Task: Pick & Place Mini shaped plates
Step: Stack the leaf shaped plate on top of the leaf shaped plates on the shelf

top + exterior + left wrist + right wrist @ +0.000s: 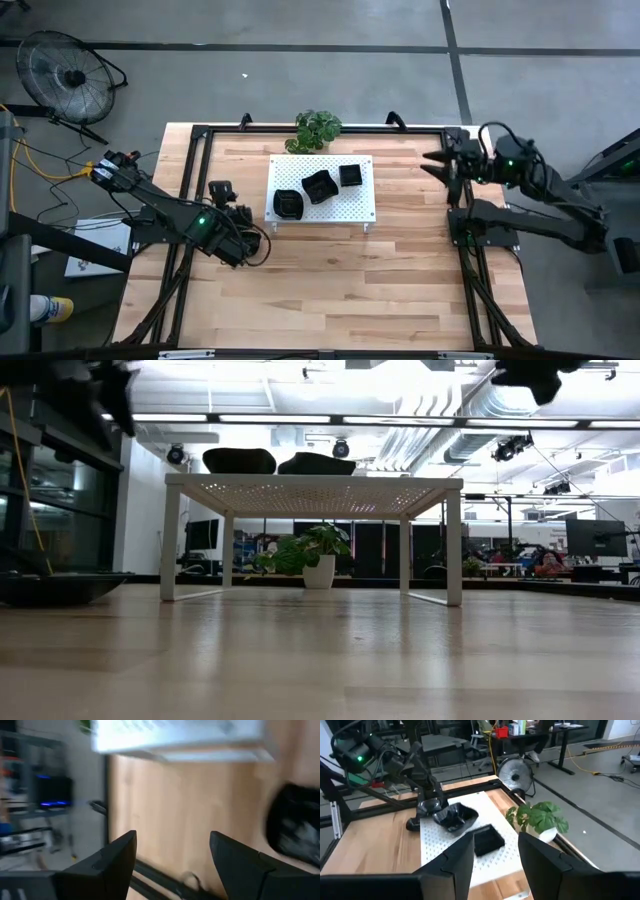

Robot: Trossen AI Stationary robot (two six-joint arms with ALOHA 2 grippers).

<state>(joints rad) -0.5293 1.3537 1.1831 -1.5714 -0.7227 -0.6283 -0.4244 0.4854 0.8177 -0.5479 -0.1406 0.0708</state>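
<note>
Nearest in the low view is the bare pale wooden tabletop [330, 280], planked and glossy. On its left side lies one small glossy black shallow dish [220, 188], well apart from the others and below the left gripper [172, 852]; the low view shows a dark dish edge [60, 588] resting flat on the wood there. The left gripper hangs high over the table's left side, its two dark fingers [117, 857] spread wide with only bare wood between them, and a blurred black shape sits off to one side in its wrist view.

Farther in, the white perforated board [340, 205] stands on four thin white legs near the table's far middle. Three black mini plates rest on top of it: one rounded dish [288, 203] at the board's left end, one wavy-edged dish [319, 186] in the middle, and one square dish [350, 176] toward the right. That makes four dishes in sight.

Just beyond the board, at the far edge, stands one small green leafy plant in a white pot [318, 130].

The right gripper [495, 847] is held high at the table's far right corner, away from the board. Its fingers [457, 857] stand apart, holding nothing, pointing toward the board and plant.

Off the table, one round black floor fan [55, 70] stands on the grey floor.
</note>
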